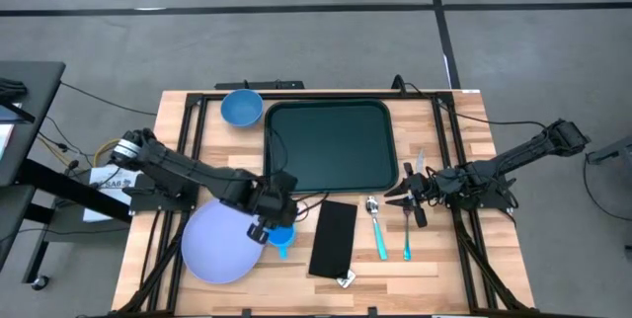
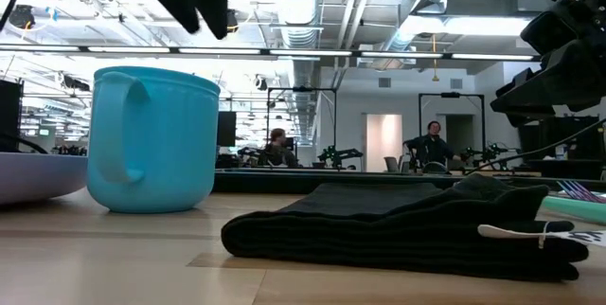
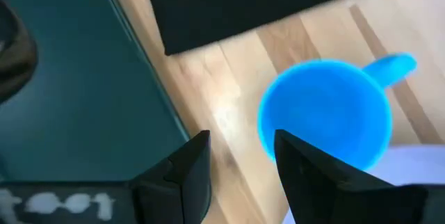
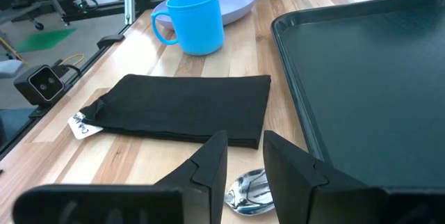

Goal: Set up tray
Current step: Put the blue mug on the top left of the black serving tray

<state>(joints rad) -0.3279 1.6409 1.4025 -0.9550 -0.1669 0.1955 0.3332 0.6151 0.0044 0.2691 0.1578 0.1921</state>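
**Desk:** Pincers first: what are they doing?

**Photographer:** Left pincer (image 1: pixel 269 221) is hovering open over the blue mug (image 1: pixel 281 240), fingers (image 3: pixel 188 172) straddling its rim, gripping nothing. Right pincer (image 1: pixel 402 197) is waiting low over the spoon (image 1: pixel 375 221), jaws narrowly parted and empty.

**Desk:** And the tray?

**Photographer:** Tray (image 1: pixel 331 145) is sitting empty at the far middle of the worktop (image 1: pixel 434 269), with the bowl (image 1: pixel 241 108) just beside it and the plate (image 1: pixel 219 244), black napkin (image 1: pixel 334 237) and fork (image 1: pixel 407 229) lying nearer.

**Desk:** How should the pickup go?

**Photographer:** Judging from here, dropping one finger inside the mug wall, one outside, clear of the handle and the plate's edge.

**Desk:** Arm pose?

**Photographer:** Left arm is reaching across from its side, wrist bending down; right arm is stretching inward, nearly level.
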